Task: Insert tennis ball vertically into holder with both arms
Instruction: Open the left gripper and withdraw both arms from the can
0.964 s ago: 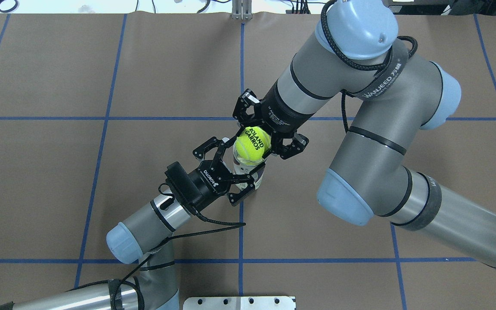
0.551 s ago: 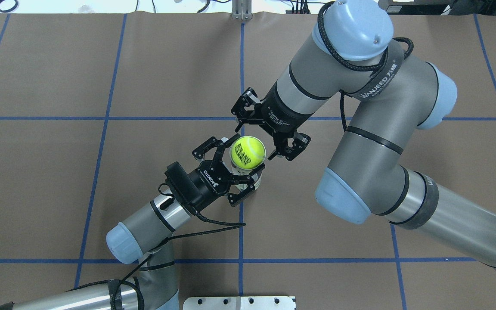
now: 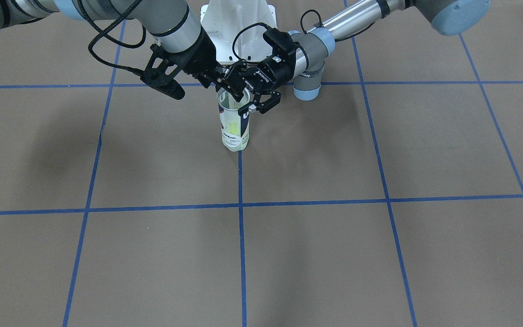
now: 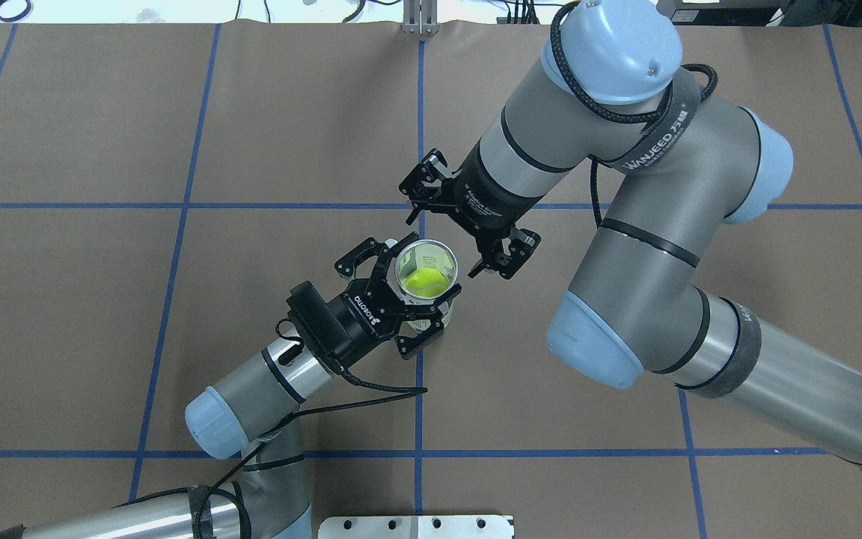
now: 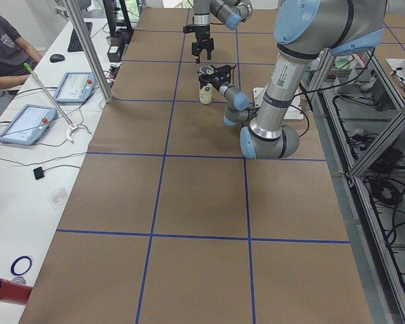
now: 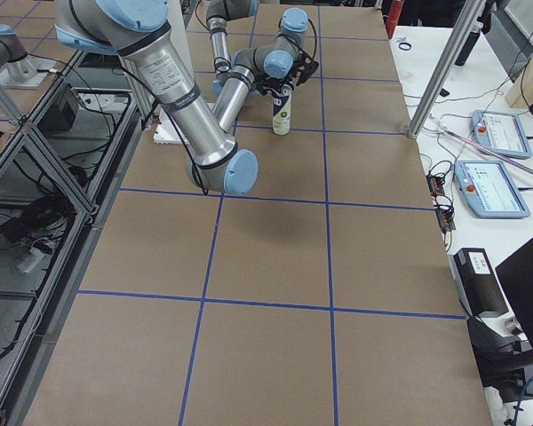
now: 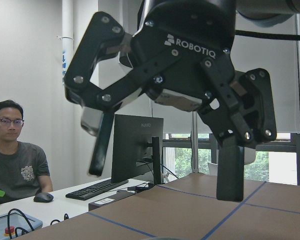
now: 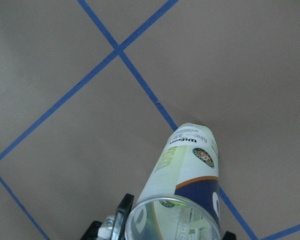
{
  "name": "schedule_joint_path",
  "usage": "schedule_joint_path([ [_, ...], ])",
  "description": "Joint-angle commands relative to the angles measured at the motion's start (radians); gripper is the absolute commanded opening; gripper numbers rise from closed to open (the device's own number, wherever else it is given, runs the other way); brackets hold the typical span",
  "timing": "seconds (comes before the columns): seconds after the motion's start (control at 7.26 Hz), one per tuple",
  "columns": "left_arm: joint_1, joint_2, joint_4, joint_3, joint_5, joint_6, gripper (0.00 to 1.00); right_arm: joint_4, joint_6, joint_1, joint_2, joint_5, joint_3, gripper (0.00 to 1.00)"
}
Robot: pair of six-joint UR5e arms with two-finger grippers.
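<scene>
The holder [image 4: 446, 258], a clear tube with a white and navy label, stands upright on the brown table near its centre; it also shows in the front view [image 3: 234, 129] and the right wrist view [image 8: 190, 170]. The yellow tennis ball [image 4: 423, 282] lies inside it, near the bottom. My left gripper [image 4: 420, 294] is open around the holder's upper wall from the side. My right gripper [image 4: 444, 245] hangs open and empty just above the silver rim, and shows open in the left wrist view [image 7: 165, 182].
Blue tape lines [image 4: 420, 112] grid the brown table. The white base pedestal [image 3: 236, 27] stands behind the holder. A metal plate [image 4: 416, 526] sits at the near edge. An operator [image 5: 7, 47] sits at a side desk with teach pendants [image 5: 23, 125].
My right gripper held the ball over the holder's rim, then opened. The ball dropped down inside the holder. The left gripper let go of the holder.
</scene>
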State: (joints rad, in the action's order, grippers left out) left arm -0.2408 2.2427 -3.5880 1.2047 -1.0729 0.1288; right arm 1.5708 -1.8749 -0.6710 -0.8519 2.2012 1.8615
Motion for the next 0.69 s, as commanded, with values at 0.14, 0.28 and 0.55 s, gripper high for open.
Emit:
schedule_joint_path([
  [0.14,-0.021,-0.005,0.002,0.079,-0.001,0.0,0.99,0.002,0.029,-0.086,-0.018,0.017,0.002,0.99],
  [0.28,-0.031,-0.03,0.002,0.117,-0.002,0.0,0.99,0.002,0.077,-0.116,-0.05,0.017,0.002,0.99],
  [0.55,-0.044,-0.156,0.102,0.308,0.022,0.002,0.99,0.002,0.199,-0.182,-0.116,0.017,0.001,0.99],
])
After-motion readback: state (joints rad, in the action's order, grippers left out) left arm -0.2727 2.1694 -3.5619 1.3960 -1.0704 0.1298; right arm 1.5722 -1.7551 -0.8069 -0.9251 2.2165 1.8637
